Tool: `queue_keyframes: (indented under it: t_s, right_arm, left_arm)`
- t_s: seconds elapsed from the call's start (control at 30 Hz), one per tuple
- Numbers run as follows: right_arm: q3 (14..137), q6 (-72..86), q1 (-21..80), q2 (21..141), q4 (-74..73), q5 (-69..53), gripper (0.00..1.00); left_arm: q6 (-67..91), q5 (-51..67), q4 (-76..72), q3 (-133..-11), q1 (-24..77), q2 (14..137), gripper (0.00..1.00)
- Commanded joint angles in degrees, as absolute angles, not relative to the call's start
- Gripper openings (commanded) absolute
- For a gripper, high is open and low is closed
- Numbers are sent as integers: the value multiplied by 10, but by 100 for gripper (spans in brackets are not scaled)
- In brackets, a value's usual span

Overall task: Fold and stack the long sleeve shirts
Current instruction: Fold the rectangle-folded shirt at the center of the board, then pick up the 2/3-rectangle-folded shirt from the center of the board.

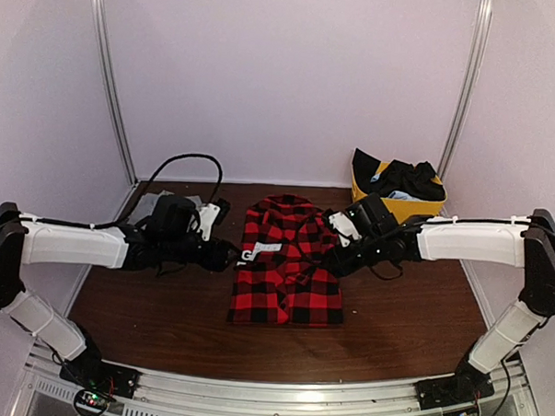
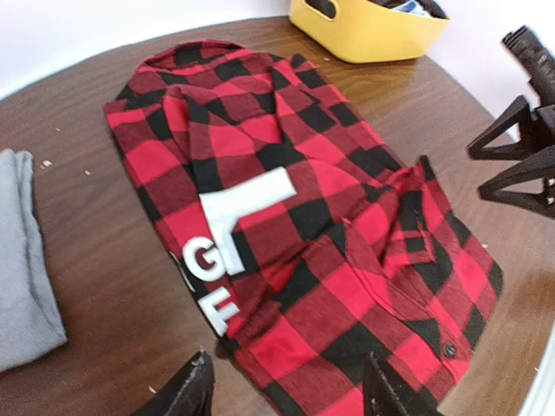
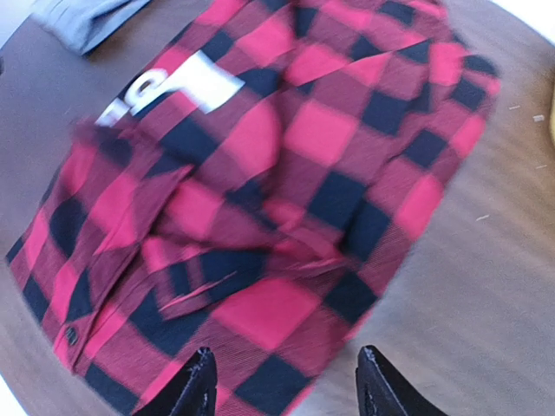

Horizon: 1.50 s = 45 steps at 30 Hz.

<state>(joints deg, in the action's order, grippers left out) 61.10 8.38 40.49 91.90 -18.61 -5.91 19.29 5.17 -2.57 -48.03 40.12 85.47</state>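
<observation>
The red-and-black check flannel shirt (image 1: 287, 264) lies folded into a rectangle in the middle of the table, its white label (image 2: 247, 198) showing near its left edge. It fills the left wrist view (image 2: 295, 217) and the right wrist view (image 3: 260, 173). The grey shirt (image 1: 151, 205) lies folded at the back left, partly under my left arm; its edge shows in the left wrist view (image 2: 26, 260). My left gripper (image 1: 228, 254) is open and empty at the flannel's left edge. My right gripper (image 1: 334, 257) is open and empty over its right edge.
A yellow bin (image 1: 397, 202) holding dark clothes stands at the back right, near my right arm. It shows in the left wrist view (image 2: 368, 30). White walls close the table at the back and sides.
</observation>
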Motion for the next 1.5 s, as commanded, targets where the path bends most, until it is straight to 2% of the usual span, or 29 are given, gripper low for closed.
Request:
queue_keyframes:
  t_s: [0.0,0.1,0.27,0.47,0.67,1.07,1.3,1.4,1.47]
  right_arm:
    - [554,109,457,885,-131,-109,58]
    - [514,113,506,854,-117,-87,67]
    - [472,109,577,827,-128,-42,76]
    - [455,89,633,833,-152,44,77]
    - [452,68,643,840,-175,103,76]
    - [487,63,644,915,-215,118,75]
    - [501,56,644,949,-227,132,67]
    - [502,53,644,952,-227,130,57]
    - [502,51,644,953,-226,130,47]
  left_arm:
    - [232,176,-183,-376,403,787,65]
    - [225,191,-203,-330,420,751,74]
    - [178,125,-195,-283,504,721,77]
    - [148,22,-176,-235,579,692,76]
    - [132,-12,-165,-214,581,664,74]
    - [77,-46,-163,-221,581,700,74]
    - [72,-33,-170,-220,581,714,74]
    - [63,-31,-179,-214,581,718,76]
    - [59,-31,-180,-214,581,728,76]
